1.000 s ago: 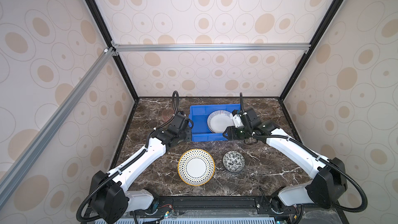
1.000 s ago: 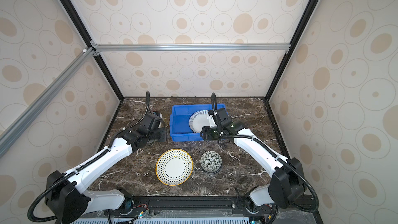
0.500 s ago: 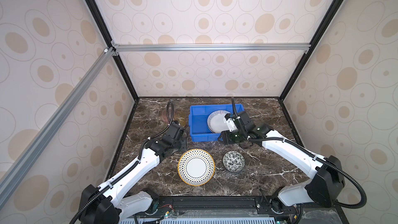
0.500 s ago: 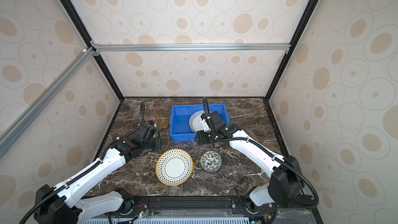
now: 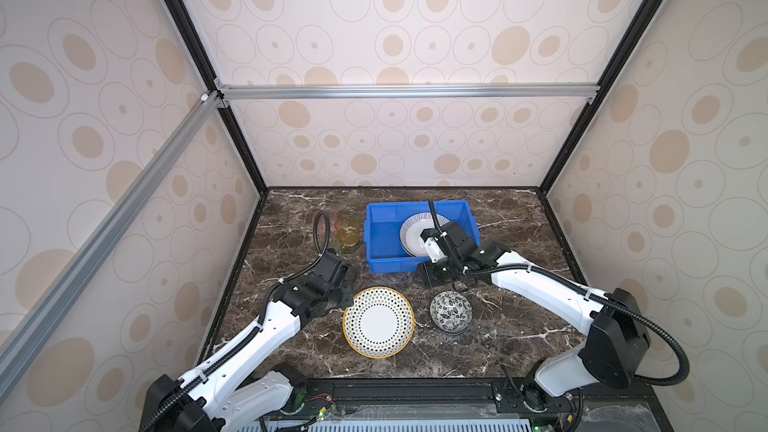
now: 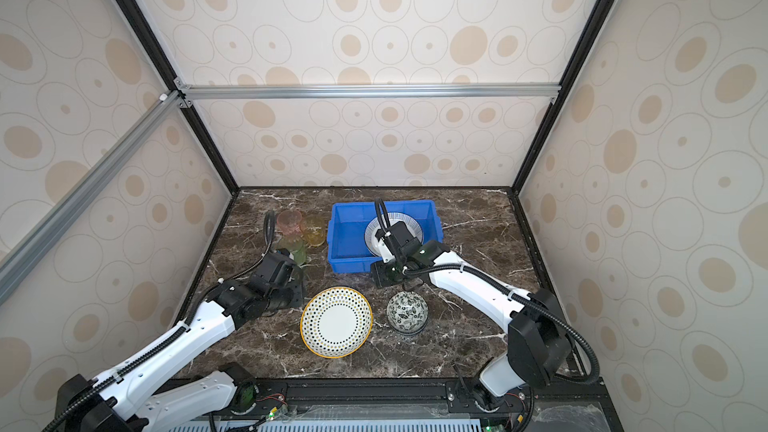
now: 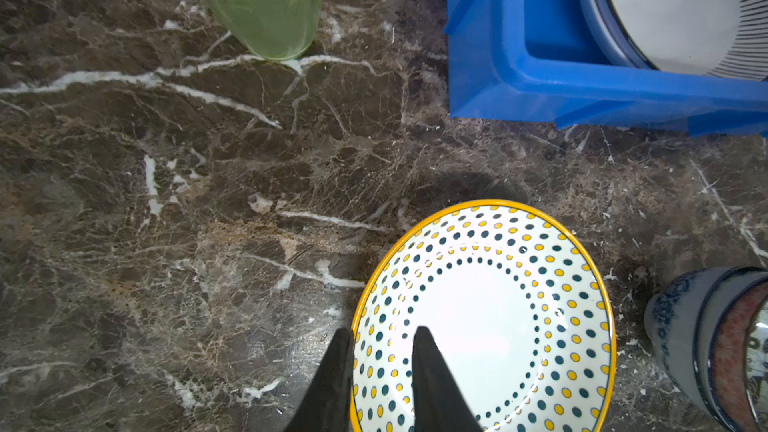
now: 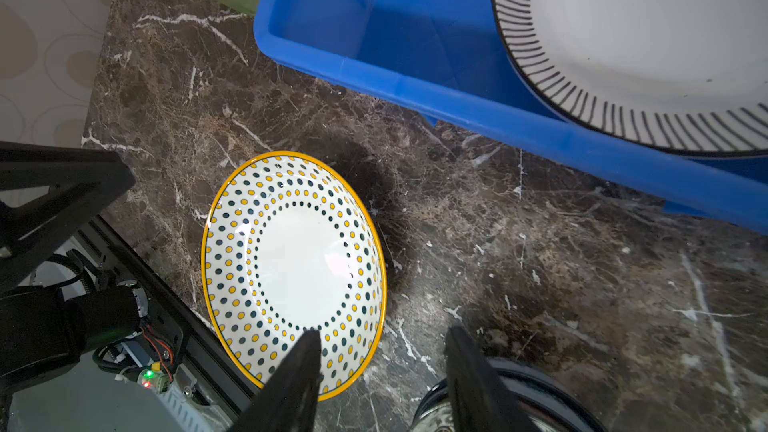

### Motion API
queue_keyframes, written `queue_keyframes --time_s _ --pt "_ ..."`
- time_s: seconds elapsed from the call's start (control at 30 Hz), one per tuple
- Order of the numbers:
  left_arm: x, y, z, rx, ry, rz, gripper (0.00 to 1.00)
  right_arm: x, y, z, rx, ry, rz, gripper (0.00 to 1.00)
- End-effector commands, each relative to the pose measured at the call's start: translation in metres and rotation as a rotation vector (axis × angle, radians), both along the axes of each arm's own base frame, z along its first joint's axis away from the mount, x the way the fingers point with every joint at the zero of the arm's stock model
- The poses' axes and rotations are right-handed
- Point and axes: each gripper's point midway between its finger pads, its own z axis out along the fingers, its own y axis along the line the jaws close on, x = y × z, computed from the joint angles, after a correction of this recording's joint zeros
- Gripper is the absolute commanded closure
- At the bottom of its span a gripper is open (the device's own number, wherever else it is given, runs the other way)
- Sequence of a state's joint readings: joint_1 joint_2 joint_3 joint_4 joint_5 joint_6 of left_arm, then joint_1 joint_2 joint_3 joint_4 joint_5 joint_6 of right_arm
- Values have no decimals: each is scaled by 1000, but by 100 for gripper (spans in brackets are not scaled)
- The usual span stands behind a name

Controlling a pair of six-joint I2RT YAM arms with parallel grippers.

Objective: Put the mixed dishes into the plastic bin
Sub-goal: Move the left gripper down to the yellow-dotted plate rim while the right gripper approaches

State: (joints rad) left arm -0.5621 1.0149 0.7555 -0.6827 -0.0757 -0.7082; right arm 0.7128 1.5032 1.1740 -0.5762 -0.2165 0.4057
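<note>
The dotted yellow-rimmed plate [image 5: 379, 322] lies on the marble in front of the blue plastic bin [image 5: 384, 265]. My left gripper [image 7: 384, 351] is open by a narrow gap, one finger outside the plate's left rim and one over its inside. A striped plate [image 5: 413, 236] leans in the bin's right half. My right gripper [image 8: 382, 340] is open and empty, well above the table between the dotted plate [image 8: 299, 259] and the black-white floral bowl [image 5: 451, 311]. Pink [image 6: 289, 220], amber [image 6: 313, 230] and green [image 6: 296, 249] tumblers stand left of the bin.
The green tumbler [image 7: 262, 2] stands just beyond my left gripper, near the bin's front left corner [image 7: 478, 89]. Patterned walls close in the table at the back and both sides. A black rail [image 5: 415, 388] runs along the front edge.
My left arm has drawn back from beside the bin to the dotted plate's left rim. My right gripper has come a little forward and down near the bin's front edge.
</note>
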Motion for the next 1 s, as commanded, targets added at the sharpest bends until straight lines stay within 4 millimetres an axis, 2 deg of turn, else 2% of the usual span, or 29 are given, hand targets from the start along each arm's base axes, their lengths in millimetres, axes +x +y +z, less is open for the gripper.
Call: queue_keyframes --time_s 0.0,0.2,0.33,0.5,0.7,0.97 --pt "-14 4 -8 -10 51 26 73 0 6 4 0 -12 27 48" --pt "-33 10 -30 -30 103 47 72 3 6 4 -11 -9 25 48" --pt "-40 14 -39 -30 120 66 72 4 5 6 -8 -18 15 48" --pt "-41 15 -38 -46 114 82 69 4 7 8 4 -15 16 48" --pt "-48 13 -53 -76 145 99 66 5 7 10 2 -20 10 48" --pt "-51 8 -60 -104 159 108 64 8 8 13 -7 -25 13 48"
